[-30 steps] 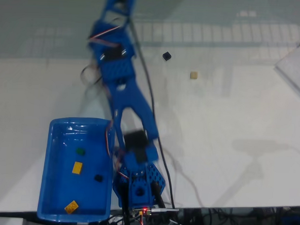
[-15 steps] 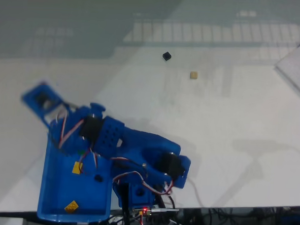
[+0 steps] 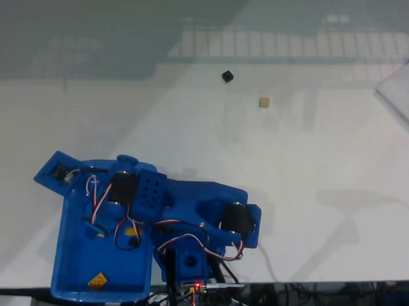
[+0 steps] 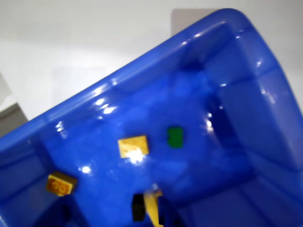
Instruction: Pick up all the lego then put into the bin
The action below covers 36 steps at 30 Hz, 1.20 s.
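Gripper (image 3: 88, 224) low over the bin (image 3: 76, 269), fingers mostly hidden; open or closed cannot be told. Wrist view: inside the tray a yellow brick (image 4: 133, 146), green brick (image 4: 175, 136), second yellow brick (image 4: 61, 184) at left, black brick (image 4: 138, 207) near bottom edge. Fixed view: far on the table (image 3: 325, 157), a black brick (image 3: 227, 76) and tan brick (image 3: 264, 101), well apart from the tray.
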Motion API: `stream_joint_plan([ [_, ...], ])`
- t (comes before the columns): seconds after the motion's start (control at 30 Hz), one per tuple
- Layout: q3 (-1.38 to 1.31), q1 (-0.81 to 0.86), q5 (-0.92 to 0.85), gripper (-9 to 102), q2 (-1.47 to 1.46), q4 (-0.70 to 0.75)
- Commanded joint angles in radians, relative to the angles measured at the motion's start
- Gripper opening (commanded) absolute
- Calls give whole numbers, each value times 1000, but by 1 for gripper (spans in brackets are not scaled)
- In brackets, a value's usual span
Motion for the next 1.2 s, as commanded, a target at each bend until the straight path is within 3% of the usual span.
stream_joint_plan([
  [0.0,-12,69,-34,29,6,5],
  [0.17,-94,408,-86,29,-60,-77],
  [0.27,-110,749,-46,29,-161,-387],
  [0.4,-101,1092,149,29,-370,-861],
  [0.6,-129,1324,330,29,-692,-1215],
  [0.9,-425,1473,440,25,-1081,-1266],
  [1.17,-488,1528,364,24,-1195,-1269],
])
